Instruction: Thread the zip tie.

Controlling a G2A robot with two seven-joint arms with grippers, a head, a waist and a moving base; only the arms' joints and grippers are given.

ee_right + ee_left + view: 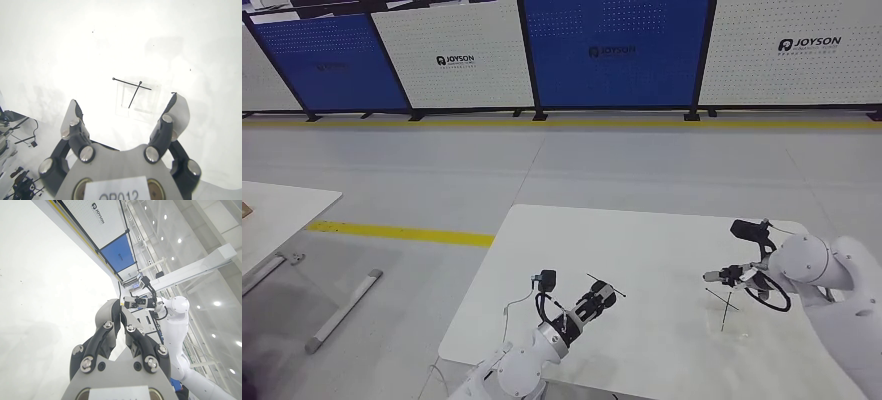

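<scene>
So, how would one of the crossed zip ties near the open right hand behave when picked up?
Likely very light and springy, not limp: the crossed zip ties lie as thin straight strips. Flat on the table, one could slip from a pinch. Lifting the lower one might drag the other.

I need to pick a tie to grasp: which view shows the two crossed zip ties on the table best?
The right wrist view: the crossed zip ties lie ahead of the open right gripper, heads and tails distinct. The top view shows them as faint thin lines; the left wrist view looks toward that gripper instead.
</scene>
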